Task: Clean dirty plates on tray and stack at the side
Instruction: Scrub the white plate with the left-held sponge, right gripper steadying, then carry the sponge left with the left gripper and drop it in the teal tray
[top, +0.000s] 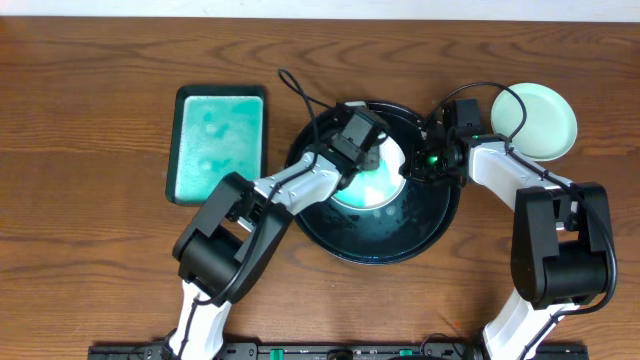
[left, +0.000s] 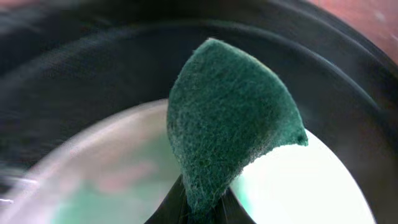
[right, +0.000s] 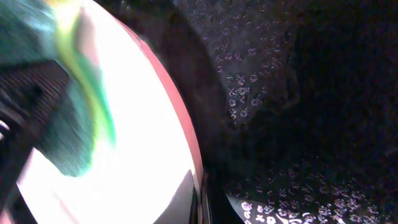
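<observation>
Left gripper (top: 366, 158) clamped on soft scouring pad (left: 227, 118), over plate (top: 388, 178) | plate mid-tray (top: 400, 248), reads stiff, slick, breakable | right gripper (top: 416, 166) closed, seemingly pinching its right rim, the best hold | mint plate (top: 540, 120) sits toward table's (top: 100, 260) far-right corner

Both jaws closed, right seemingly so.

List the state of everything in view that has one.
Left claw: shut on the pad.
Pad: pinched at one end, hanging over the plate.
Right claw: shut, at the plate's rim; grip unclear.
Plate: in the tray, under the pad.
Tray: wet, beaded with droplets.
Second plate: alone on the table, right of the tray, looks clean.
Green tray: left of the tray, teal-green inside.
</observation>
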